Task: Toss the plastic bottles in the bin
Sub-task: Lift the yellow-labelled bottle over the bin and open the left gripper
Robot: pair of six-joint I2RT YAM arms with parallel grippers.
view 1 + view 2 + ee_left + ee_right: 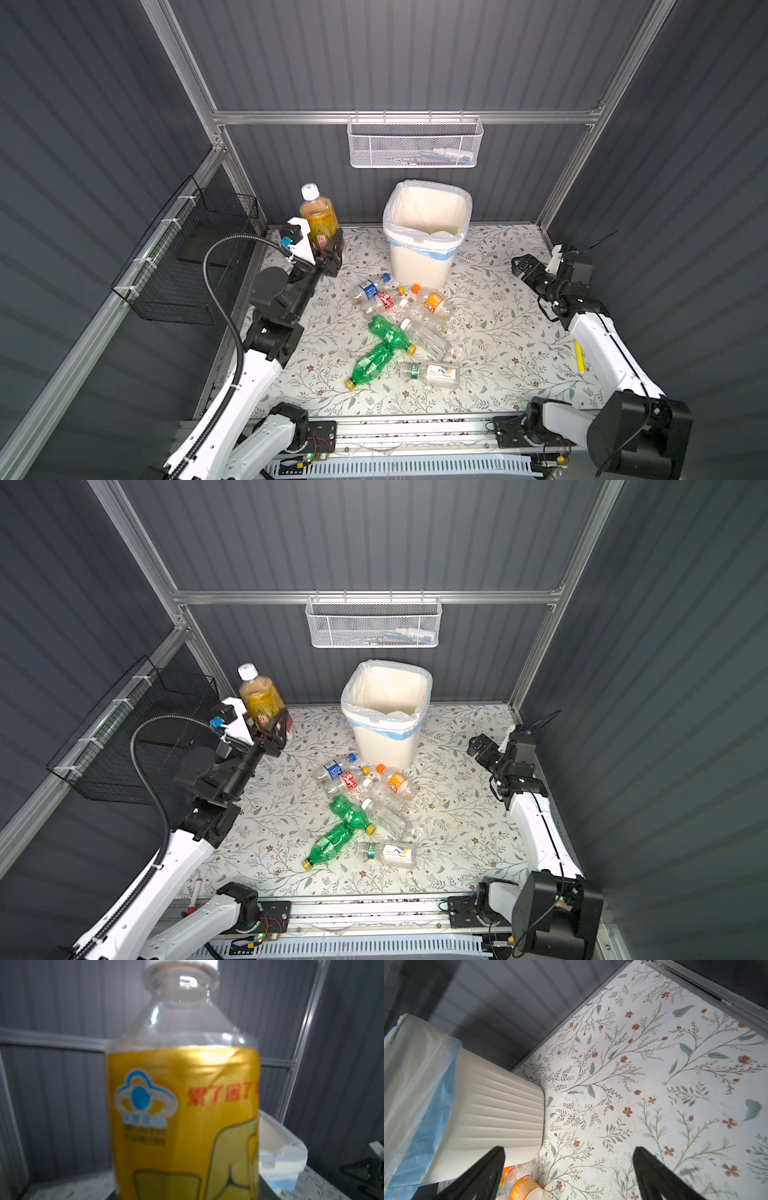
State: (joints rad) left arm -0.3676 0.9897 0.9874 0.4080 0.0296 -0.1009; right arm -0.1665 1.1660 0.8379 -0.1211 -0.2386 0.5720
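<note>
Both top views are evenly lit from above — floral tabletop [498, 332] bright, corrugated walls [83, 166] dim, shadows soft. The yellow-labelled bottle [182, 1105] is blurred, with glare on its shoulder — the right wrist view is sharp.

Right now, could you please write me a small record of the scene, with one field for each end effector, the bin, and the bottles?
bin: upright at the back of the table; no bottle visible inside
left end effector: shut on yellow-label bottle, held upright, left of the bin
right end effector: open, holding nothing, right of the bin
loose bottles: lying in front of the bin, two green bottles among them
</note>
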